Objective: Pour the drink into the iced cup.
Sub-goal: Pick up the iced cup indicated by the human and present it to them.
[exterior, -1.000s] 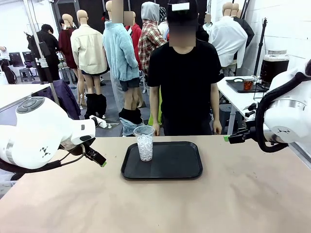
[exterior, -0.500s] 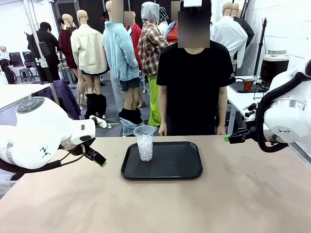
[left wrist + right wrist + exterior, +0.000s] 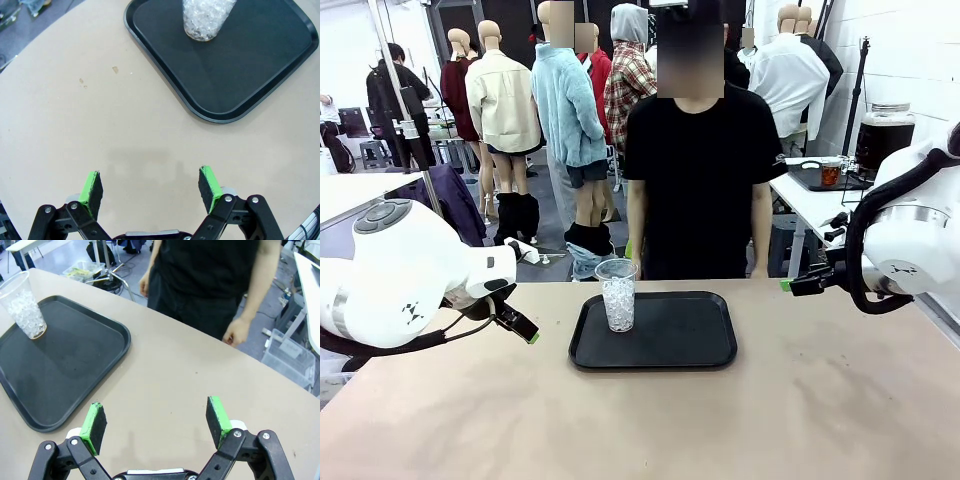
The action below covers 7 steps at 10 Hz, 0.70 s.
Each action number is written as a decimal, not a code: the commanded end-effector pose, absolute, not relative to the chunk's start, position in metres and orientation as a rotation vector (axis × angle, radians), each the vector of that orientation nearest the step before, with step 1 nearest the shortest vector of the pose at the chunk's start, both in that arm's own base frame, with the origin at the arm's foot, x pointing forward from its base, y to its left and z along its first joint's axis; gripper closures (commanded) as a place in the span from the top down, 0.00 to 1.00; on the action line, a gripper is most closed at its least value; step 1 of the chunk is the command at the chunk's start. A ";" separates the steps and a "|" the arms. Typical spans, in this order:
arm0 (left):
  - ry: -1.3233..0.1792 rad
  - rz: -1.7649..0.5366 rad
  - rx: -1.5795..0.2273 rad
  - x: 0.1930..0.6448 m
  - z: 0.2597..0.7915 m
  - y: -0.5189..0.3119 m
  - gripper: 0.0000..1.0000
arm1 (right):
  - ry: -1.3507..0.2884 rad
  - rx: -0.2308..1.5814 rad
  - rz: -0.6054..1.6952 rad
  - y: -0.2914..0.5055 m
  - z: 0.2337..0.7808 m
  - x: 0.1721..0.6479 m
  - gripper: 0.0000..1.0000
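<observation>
A clear plastic cup (image 3: 617, 295) packed with ice stands upright on the left part of a black tray (image 3: 670, 340) mid-table. The cup (image 3: 206, 20) and tray (image 3: 240, 65) lie ahead of my open left gripper (image 3: 150, 180), which hovers over bare table. My left gripper (image 3: 525, 328) hangs left of the tray. My right gripper (image 3: 788, 286) hangs right of it, open (image 3: 156, 415), with the cup (image 3: 25, 307) and tray (image 3: 65, 365) off to its left. The dark drink sits in a big glass jar (image 3: 885, 135) with a metal lid on a side table at the back right.
A person in a black shirt (image 3: 700, 160) stands at the table's far edge behind the tray, arms down, one hand (image 3: 235, 334) near the edge. A second black tray (image 3: 820, 182) with a small cup of reddish liquid (image 3: 830, 174) sits beside the jar.
The person stepped a little to the right, then back to the left behind the tray. Both arms, the cup and the tray have stayed still.
</observation>
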<state>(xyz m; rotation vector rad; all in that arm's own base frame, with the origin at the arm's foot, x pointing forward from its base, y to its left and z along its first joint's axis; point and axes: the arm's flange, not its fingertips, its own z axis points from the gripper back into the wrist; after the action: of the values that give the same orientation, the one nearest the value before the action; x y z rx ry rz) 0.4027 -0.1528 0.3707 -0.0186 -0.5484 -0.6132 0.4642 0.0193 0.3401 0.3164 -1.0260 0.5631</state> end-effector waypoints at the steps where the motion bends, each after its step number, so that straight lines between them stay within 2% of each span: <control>1: -0.550 -0.609 -0.021 0.403 0.371 -0.151 1.00 | -1.030 0.316 0.570 0.018 0.341 0.462 1.00; 7: -0.550 -0.609 -0.021 0.403 0.371 -0.151 1.00 | -1.030 0.316 0.570 0.018 0.341 0.462 1.00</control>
<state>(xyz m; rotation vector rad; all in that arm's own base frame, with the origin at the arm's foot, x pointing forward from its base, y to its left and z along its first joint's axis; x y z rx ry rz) 0.4027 -0.1528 0.3707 -0.0186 -0.5484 -0.6132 0.4642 0.0193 0.3401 0.3164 -1.0260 0.5631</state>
